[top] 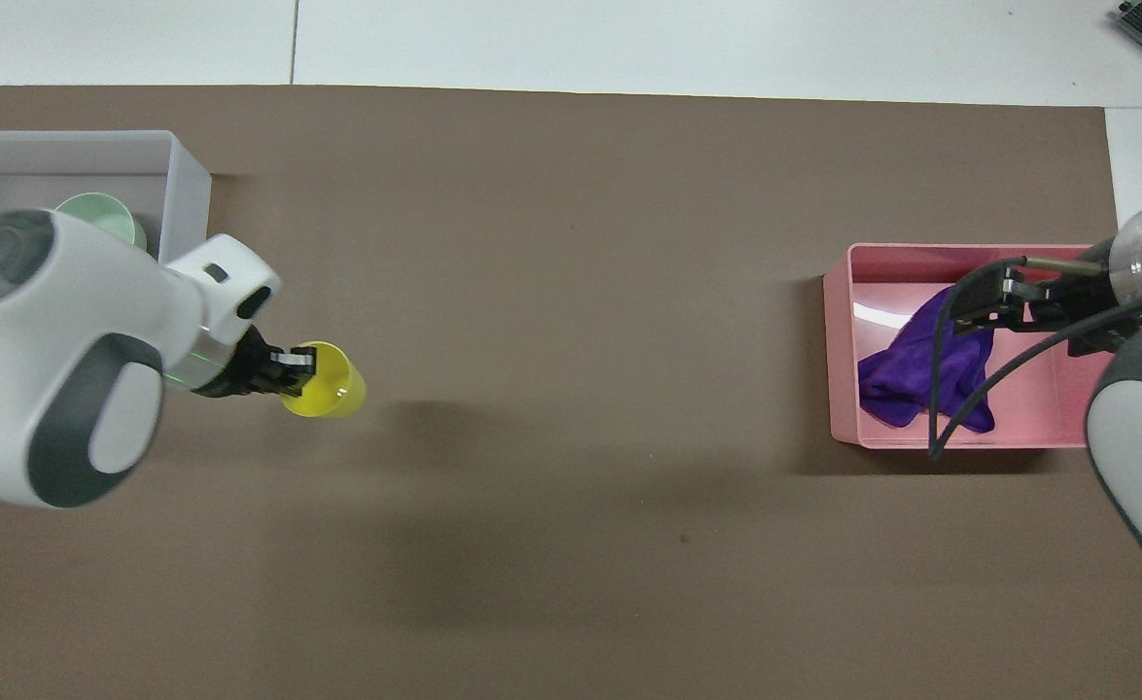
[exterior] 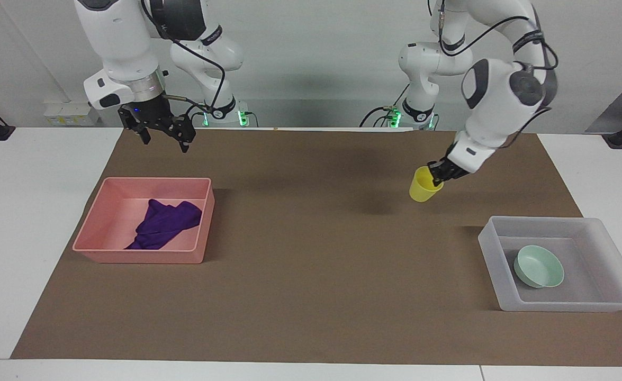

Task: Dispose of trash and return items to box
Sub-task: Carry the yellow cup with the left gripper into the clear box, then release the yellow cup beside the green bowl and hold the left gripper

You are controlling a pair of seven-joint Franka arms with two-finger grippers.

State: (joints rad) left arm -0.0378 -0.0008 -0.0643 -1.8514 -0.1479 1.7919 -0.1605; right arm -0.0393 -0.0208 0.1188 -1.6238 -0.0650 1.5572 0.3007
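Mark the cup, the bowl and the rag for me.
cup (exterior: 422, 190), facing view, on its side wall.
bowl (exterior: 539, 266), facing view, on its inside.
rag (exterior: 169, 223), facing view, on its bunched middle.

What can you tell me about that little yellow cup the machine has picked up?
The yellow cup is a small, plain tumbler that looks like smooth plastic, tapering toward its base. It hangs tilted in the air over the brown mat, lifted clear of it, with its shadow on the mat. The left pincer is shut on its rim, one finger inside the mouth. Nothing else touches it, and it looks empty.
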